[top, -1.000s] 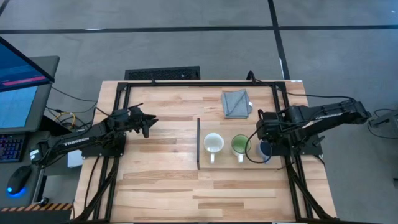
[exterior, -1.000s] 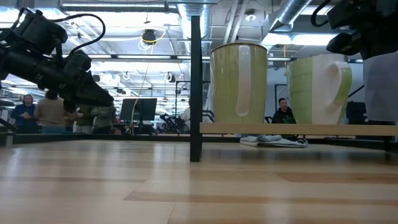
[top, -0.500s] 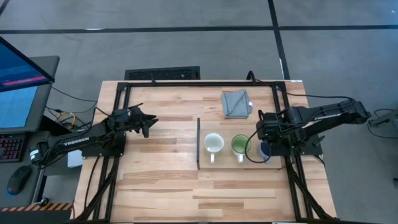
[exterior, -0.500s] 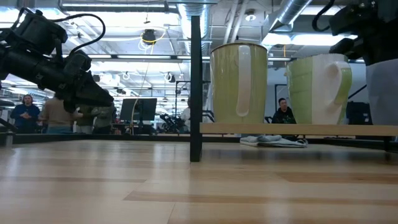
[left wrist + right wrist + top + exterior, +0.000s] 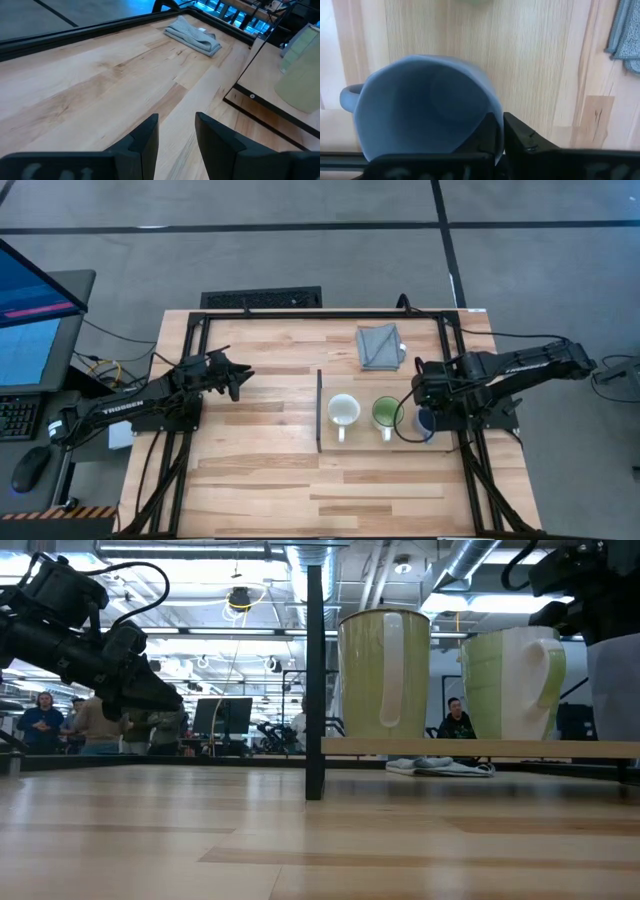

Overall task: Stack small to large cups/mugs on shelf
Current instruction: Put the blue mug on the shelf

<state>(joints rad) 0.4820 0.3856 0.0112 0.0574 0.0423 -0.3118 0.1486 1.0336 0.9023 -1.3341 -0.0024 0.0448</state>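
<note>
On the shelf (image 5: 400, 444), the right gripper (image 5: 499, 135) still pinches the blue-grey mug (image 5: 425, 107).

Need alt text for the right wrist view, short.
The right pincer grips the rim of a blue-grey handled mug, one finger inside and one outside, seen from above over the light-wood shelf board. A folded grey cloth shows at the frame's edge.

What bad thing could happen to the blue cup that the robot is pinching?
The right gripper pinches only the thin rim of the blue-grey mug, so it might slip or tip. That mug sits at the end of the shelf, close beside the green-inside mug, so a nudge could bump its neighbour or drop it off the edge.
</note>
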